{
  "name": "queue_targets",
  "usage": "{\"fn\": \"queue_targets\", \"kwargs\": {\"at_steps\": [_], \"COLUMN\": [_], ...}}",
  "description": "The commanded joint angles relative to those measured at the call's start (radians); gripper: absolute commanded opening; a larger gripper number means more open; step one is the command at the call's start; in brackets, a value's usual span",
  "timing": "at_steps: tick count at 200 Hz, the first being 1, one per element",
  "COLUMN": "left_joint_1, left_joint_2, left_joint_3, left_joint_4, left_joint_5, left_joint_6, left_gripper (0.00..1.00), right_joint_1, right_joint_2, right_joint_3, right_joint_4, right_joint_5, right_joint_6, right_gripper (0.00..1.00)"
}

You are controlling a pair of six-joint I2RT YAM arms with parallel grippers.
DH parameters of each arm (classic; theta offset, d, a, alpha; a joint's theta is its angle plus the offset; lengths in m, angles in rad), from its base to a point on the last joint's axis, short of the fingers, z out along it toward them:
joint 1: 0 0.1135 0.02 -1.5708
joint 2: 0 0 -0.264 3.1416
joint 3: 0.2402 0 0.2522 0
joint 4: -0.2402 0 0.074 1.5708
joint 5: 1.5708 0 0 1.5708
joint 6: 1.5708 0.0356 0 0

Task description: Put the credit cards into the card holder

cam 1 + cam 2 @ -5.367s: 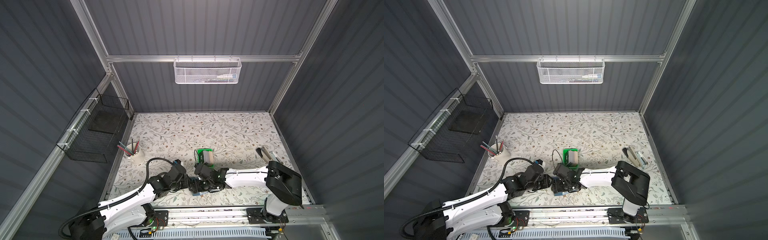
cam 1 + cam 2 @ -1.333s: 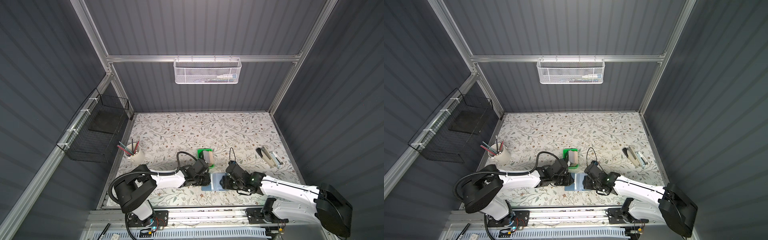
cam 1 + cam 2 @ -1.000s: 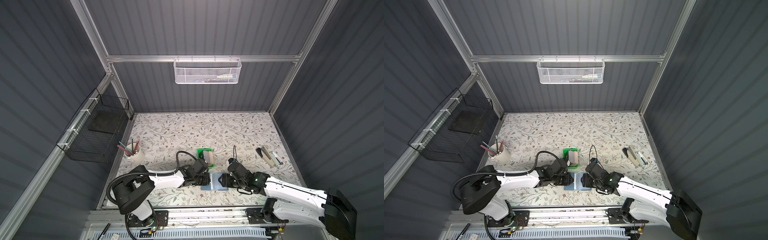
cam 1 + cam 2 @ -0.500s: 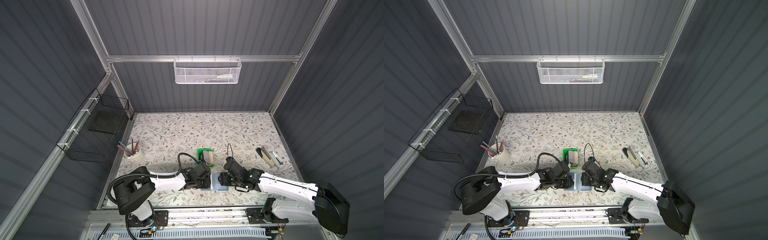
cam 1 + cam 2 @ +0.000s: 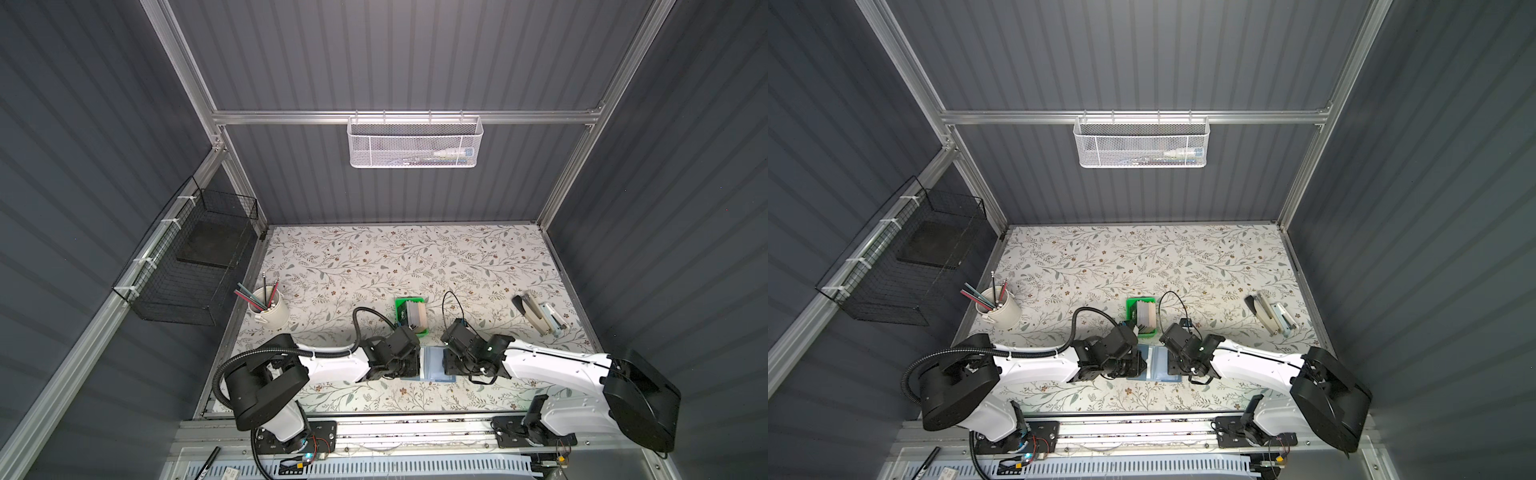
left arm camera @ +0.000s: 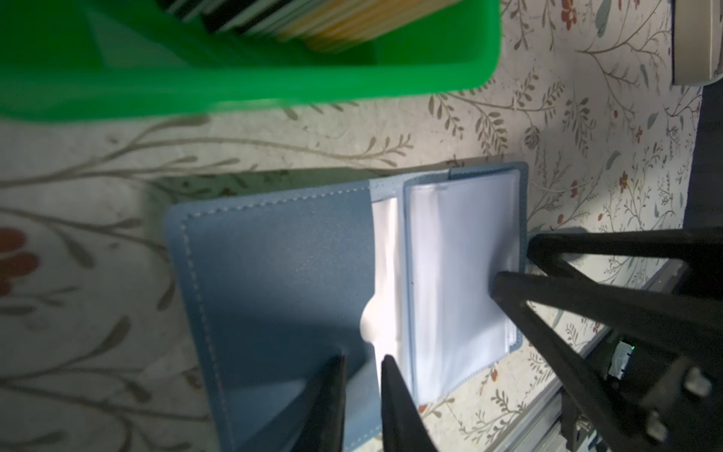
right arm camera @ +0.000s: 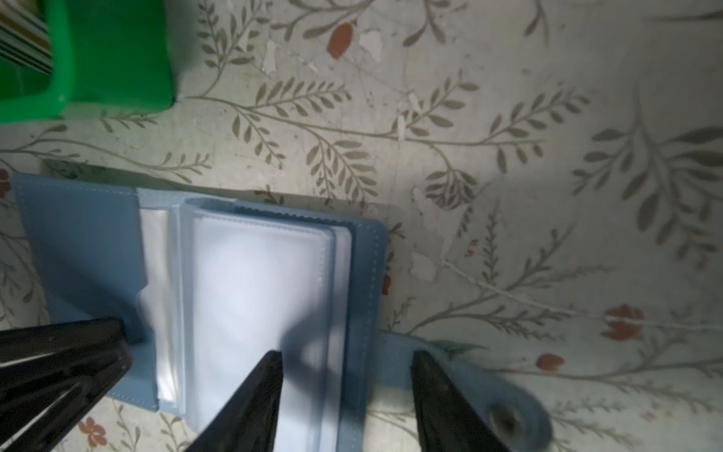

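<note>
1. The card holder (image 5: 434, 365) lies open near the front edge, between both arms. The credit cards (image 5: 417, 318) stand in the green tray (image 5: 405, 300) just beyond.
2. The left gripper (image 6: 364, 360) has its fingers nearly together over the left cover; I cannot tell if they pinch it.
3. The right gripper (image 7: 346, 354) is spread, one tip on the clear sleeves (image 7: 258, 281).
4. If either arm lifts off, the cover could fold shut, or a slipping tip could drag the holder.

Card holder (image 5: 432, 363), in a top view: left gripper (image 5: 415, 368) over its 9 o'clock edge, right gripper (image 5: 448, 365) over its 3 o'clock edge. Green tray (image 5: 405, 300) of upright credit cards (image 5: 417, 313) just beside, 12 o'clock. Bare tabletop (image 5: 374, 266) at 6 o'clock; centre reachable from above.
</note>
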Motion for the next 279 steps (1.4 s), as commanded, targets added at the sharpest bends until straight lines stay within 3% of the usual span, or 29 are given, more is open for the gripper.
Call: {"fn": "queue_targets", "kwargs": {"at_steps": [1, 78, 183, 279], "left_joint_1": [-0.004, -0.014, -0.021, -0.015], "left_joint_2": [-0.032, -0.062, -0.084, -0.097], "left_joint_3": [-0.057, -0.079, -0.078, -0.072], "left_joint_4": [-0.073, -0.071, -0.051, 0.038], "left_joint_5": [-0.029, -0.037, -0.047, -0.036], "left_joint_6": [-0.047, -0.069, -0.077, 0.013], "left_gripper": [0.20, 0.20, 0.20, 0.22], "right_joint_1": [0.003, 0.002, 0.018, 0.023], "right_joint_2": [-0.005, 0.018, 0.100, -0.020], "right_joint_3": [0.024, 0.029, 0.028, 0.001], "right_joint_4": [-0.065, -0.086, -0.099, -0.029], "right_joint_5": [0.050, 0.049, 0.070, 0.068], "right_joint_6": [0.012, -0.006, -0.015, -0.010], "right_gripper": [0.56, 0.44, 0.40, 0.35]}}
